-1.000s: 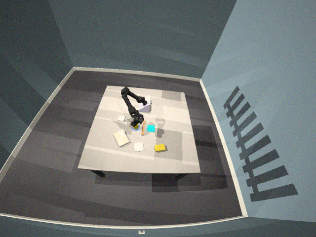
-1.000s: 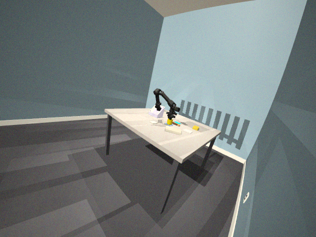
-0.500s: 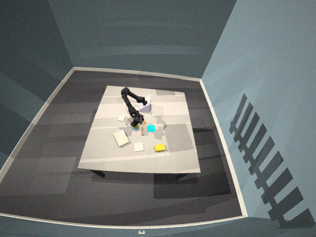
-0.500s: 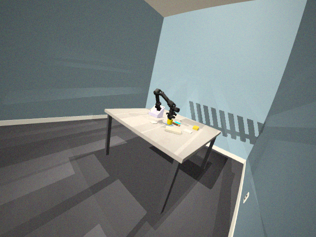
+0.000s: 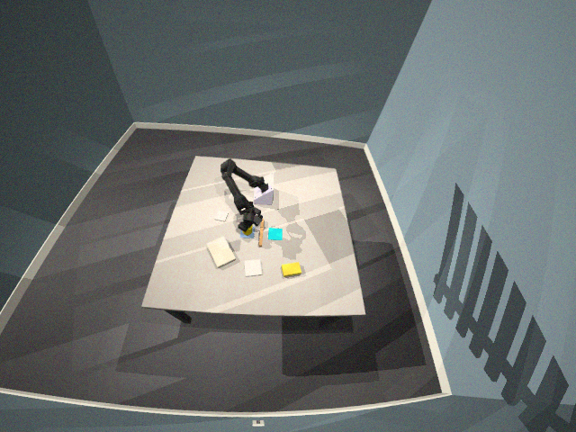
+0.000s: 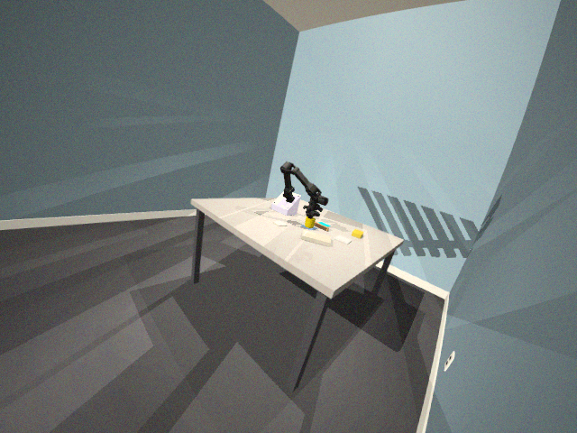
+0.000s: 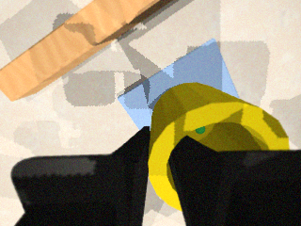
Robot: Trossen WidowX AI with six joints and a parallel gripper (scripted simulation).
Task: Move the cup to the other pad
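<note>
I see a yellow cup [image 7: 207, 137] with a green marble [image 7: 200, 130] inside, on a pale blue pad [image 7: 188, 80]. The gripper [image 7: 162, 155] is black. Beside them lies an orange, wood-grained stick [image 7: 61, 47]. A turquoise pad [image 5: 275, 233] sits on the off-white table [image 5: 302, 288].

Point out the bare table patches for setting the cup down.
Bare: the wide strip between the yellow block and the table's near edge. Crowded: around the claw gripping the cup, between wooden stick and cyan pad.
</note>
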